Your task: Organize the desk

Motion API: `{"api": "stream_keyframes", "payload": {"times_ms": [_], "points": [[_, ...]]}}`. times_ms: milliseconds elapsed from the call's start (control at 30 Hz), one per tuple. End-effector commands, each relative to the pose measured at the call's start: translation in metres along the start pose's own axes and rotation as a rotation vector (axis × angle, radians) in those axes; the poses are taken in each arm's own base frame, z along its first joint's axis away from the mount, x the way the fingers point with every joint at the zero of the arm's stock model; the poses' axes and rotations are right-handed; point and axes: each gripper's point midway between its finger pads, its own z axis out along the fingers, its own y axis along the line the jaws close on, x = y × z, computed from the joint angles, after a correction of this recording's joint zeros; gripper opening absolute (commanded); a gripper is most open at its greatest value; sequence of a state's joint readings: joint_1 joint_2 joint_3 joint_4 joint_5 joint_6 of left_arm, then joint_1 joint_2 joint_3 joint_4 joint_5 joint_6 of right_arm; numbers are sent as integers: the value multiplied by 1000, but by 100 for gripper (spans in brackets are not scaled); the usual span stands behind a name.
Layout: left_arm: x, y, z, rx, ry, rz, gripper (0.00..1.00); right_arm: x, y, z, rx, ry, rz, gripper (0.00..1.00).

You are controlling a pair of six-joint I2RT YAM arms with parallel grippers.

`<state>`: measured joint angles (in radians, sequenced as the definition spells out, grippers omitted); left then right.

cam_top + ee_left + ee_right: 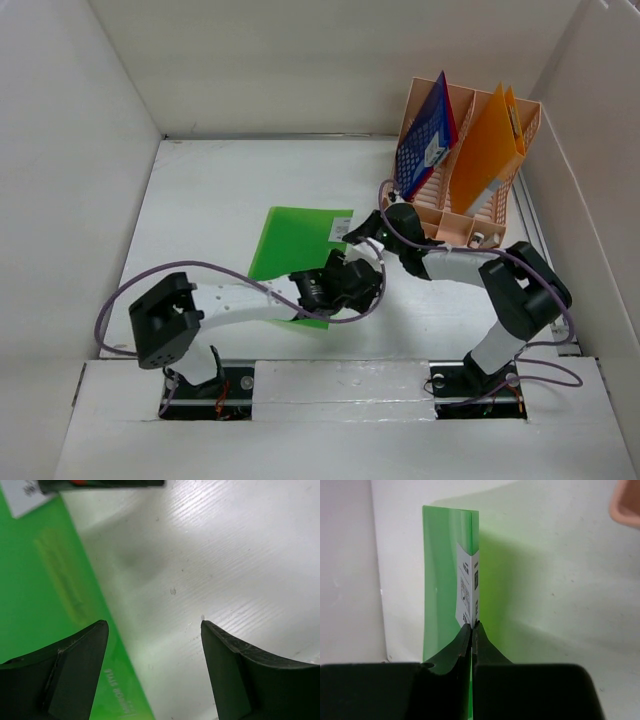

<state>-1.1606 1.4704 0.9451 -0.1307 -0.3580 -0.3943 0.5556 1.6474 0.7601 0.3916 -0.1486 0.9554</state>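
A green folder lies on the white desk, with a white label at its right corner. My right gripper is shut on that labelled corner; in the right wrist view the fingers pinch the thin folder edge-on at the gripper. My left gripper hovers low at the folder's near right edge. It is open, with the left finger over the green folder and the right finger over bare desk. Nothing is between its fingers.
A peach-orange file rack stands at the back right, holding a blue folder and an orange folder. Its corner shows in the right wrist view. White walls enclose the desk on three sides.
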Motion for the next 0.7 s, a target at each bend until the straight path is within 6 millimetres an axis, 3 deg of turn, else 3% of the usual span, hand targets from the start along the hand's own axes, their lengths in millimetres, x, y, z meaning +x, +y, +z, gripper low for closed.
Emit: {"api": "stream_keyframes", "payload": {"times_ms": [0,300,667], "points": [[-2,19,0,-195,2,111,70,-39,53,-1,-173,-112,-7,0],[19,36,15,-360,49,174,69,-46,75,-22,-237,-110,-20,0],[17,63,15,-554,34,240,59,-33,69,-29,-242,-66,-29,0]]}}
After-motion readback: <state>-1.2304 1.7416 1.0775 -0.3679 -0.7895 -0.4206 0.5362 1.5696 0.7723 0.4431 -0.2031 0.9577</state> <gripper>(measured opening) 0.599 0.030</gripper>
